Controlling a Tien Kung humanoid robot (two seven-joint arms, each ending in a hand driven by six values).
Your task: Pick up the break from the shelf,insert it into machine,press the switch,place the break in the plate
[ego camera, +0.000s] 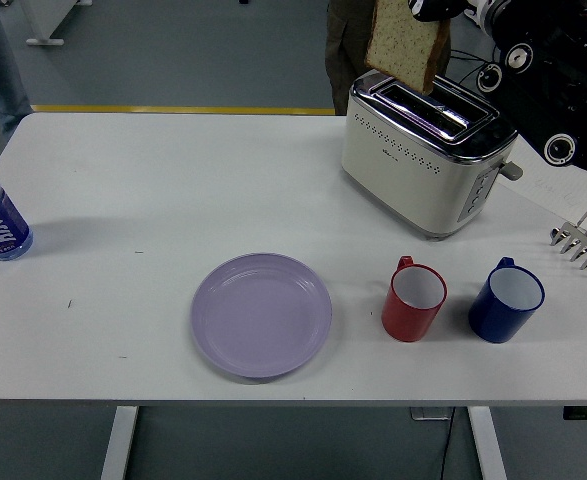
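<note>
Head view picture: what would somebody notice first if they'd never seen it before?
Probably the slice of bread hanging in the air at the top, pinched by the right robot hand just above the shiny toaster. Next, the purple plate near the table's front edge, with a red mug and a blue mug to its right.

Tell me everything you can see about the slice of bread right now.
The slice of bread is light brown and speckled, with a darker crust along its edges. It hangs clear above the toaster, tilted, its lower edge just over the slots, touching nothing below. The right hand grips its top at the picture's upper edge, which cuts off the slice's upper part.
</note>
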